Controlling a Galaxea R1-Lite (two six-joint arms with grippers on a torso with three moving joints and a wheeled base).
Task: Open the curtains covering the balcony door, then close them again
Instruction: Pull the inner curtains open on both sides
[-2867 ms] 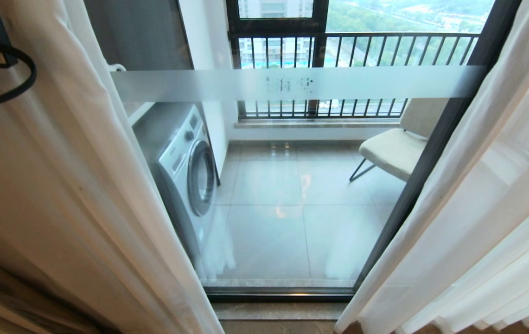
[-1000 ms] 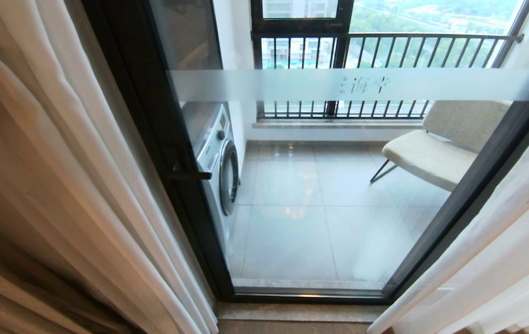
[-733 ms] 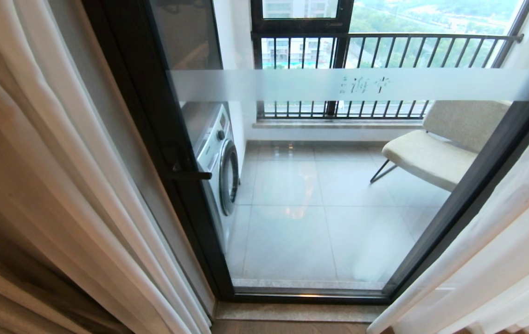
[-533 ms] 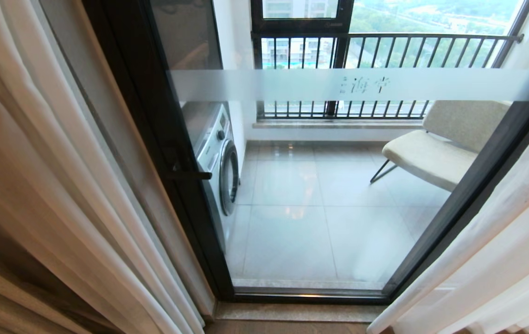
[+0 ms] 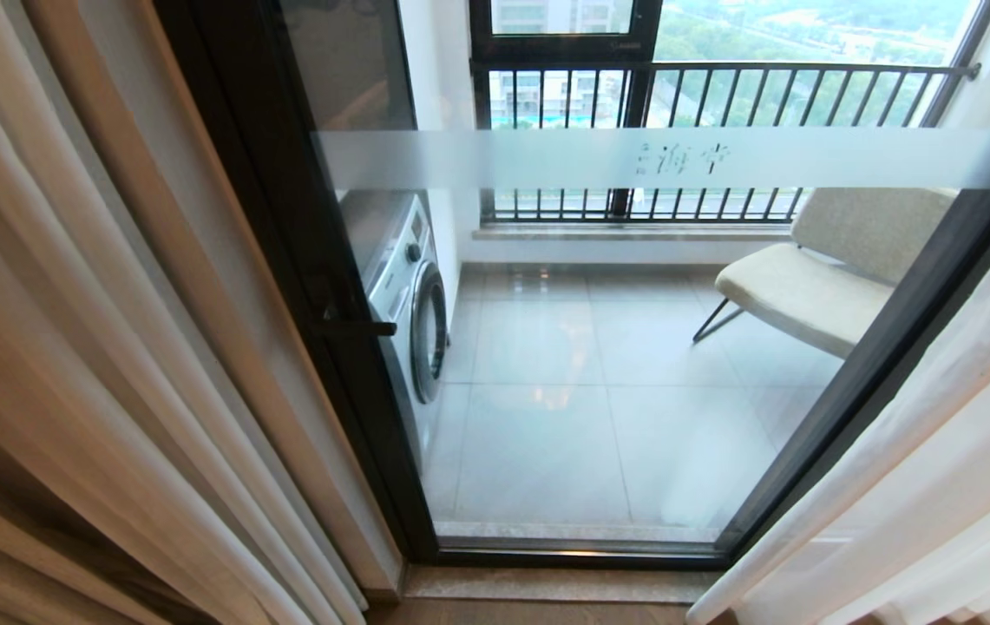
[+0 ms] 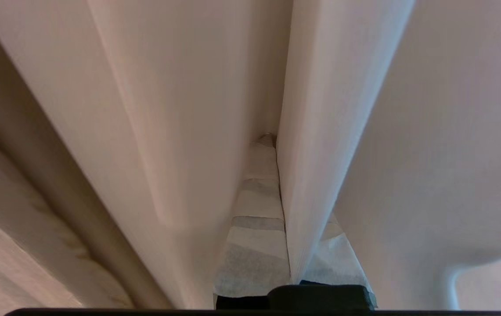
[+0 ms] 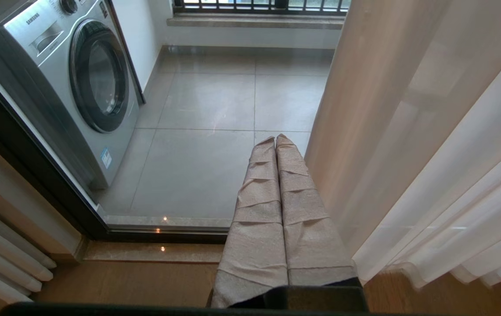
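The balcony door (image 5: 599, 365) is now uncovered across the middle, with the curtains (image 5: 87, 373) bunched at the left and the white sheers (image 5: 920, 469) at the right, so the opening part seems almost done and closing is left. The left tool (image 6: 276, 206) is clenched, pushed between folds of curtain; whether it pinches the cloth I cannot tell. The right tool (image 7: 276, 145) is clenched on nothing, near the sheers

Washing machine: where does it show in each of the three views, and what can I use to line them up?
Head view: washing machine left of centre, behind the balcony door glass.
Left wrist view: not in it; curtains fill the picture.
Right wrist view: upper left corner, behind the same glass.
Shared landmark: the curtains, which show in all three views.
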